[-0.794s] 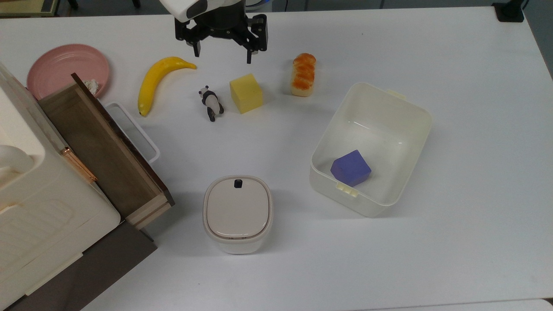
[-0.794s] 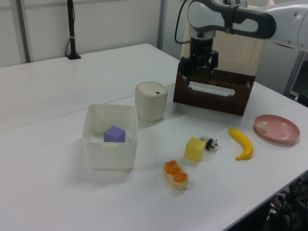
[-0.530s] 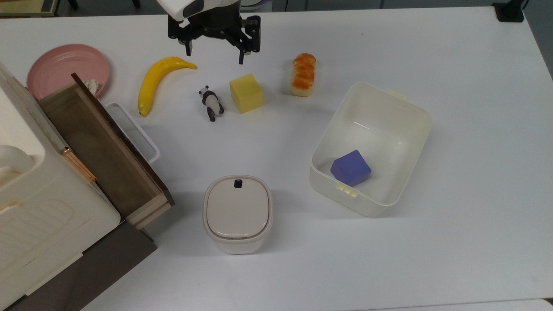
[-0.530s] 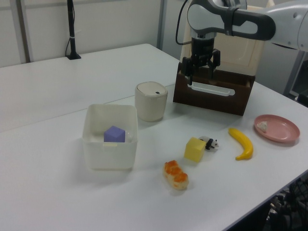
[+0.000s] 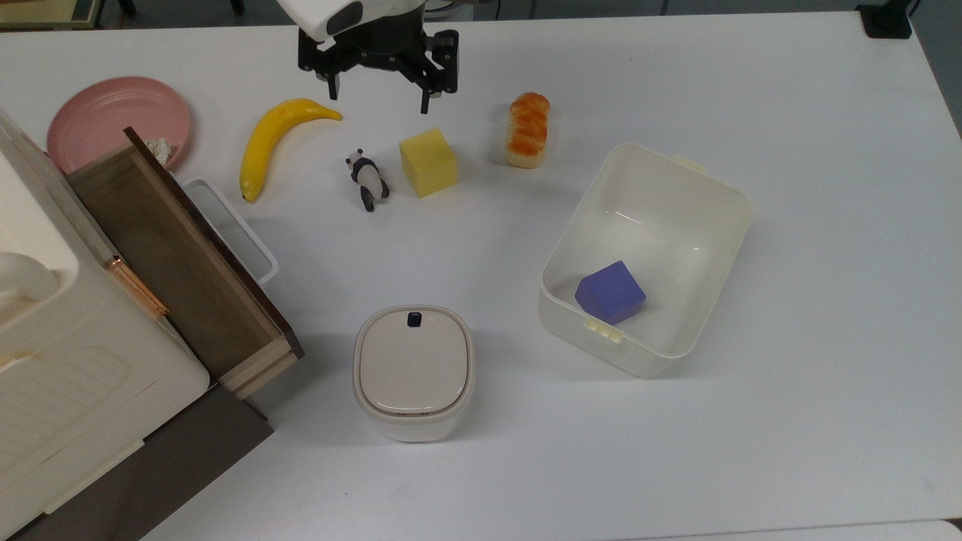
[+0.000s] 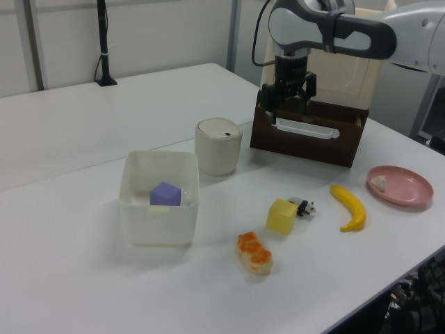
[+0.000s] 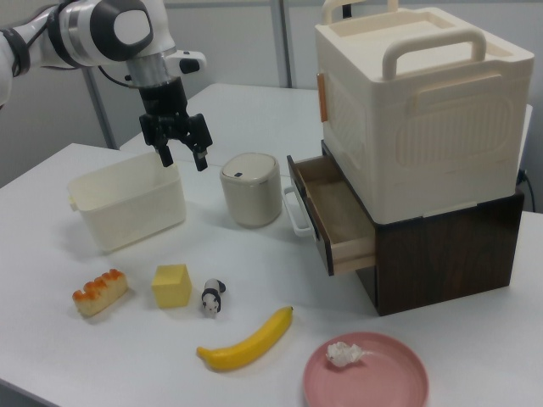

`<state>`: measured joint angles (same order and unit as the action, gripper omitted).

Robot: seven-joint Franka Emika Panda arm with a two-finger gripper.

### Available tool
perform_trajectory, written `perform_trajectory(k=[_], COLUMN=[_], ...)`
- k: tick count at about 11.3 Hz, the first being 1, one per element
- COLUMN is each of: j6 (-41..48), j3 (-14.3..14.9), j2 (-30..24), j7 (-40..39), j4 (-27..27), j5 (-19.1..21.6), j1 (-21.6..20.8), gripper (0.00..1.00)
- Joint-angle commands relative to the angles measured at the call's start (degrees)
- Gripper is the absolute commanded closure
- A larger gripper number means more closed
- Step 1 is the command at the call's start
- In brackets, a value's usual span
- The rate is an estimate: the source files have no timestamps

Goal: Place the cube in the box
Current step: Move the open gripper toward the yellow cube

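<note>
The cube (image 5: 428, 161) is a matte, pale-yellow block with a foam-like surface and soft edges. It sits on the table (image 5: 789, 113), in the top view just right of a small glossy panda figurine (image 5: 367, 179) and left of a glazed, ridged orange-and-cream bread loaf (image 5: 528, 128). A smooth yellow banana (image 5: 272, 140) curves farther to the top view's left.

The box (image 5: 706, 195) is a cream-white plastic tub with rounded corners, smooth walls and small latch tabs on its rim. It stands well apart from the cube, to the top view's right, and holds a purple-blue cube (image 5: 610, 292) in one corner.

The end effector (image 5: 378, 101) is black, with two slim fingers spread wide apart and nothing between them. It hangs in the air above the table, beyond the cube toward the top view's upper edge, on a white arm with rounded joints.

A rounded-square cream container (image 5: 413, 370) with a fitted lid and a small dark button stands at the top view's lower middle. At the top view's left, a dark wooden drawer (image 5: 176, 259) with a white handle stands pulled out of a brown cabinet, and a ribbed cream case with moulded handles (image 7: 422, 102) sits on top. A pink plate (image 5: 105, 116) with faint rings carries a crumpled white scrap.

The table is plain, smooth and white. In the left view, pale wall panels and a black pole stand behind it.
</note>
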<state>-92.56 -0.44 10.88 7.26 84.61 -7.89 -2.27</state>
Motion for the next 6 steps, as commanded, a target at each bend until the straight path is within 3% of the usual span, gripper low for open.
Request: perform_trajectory(k=[1,6], j6=[-0.34,-1.65], j3=[-0.09,-0.09], j2=[0.98,2.21], j7=[0.56,0.47], j4=[0.11,0.03], j5=[-0.64,-0.2], j1=[-0.72,-2.21], gripper=[0.0,0.0])
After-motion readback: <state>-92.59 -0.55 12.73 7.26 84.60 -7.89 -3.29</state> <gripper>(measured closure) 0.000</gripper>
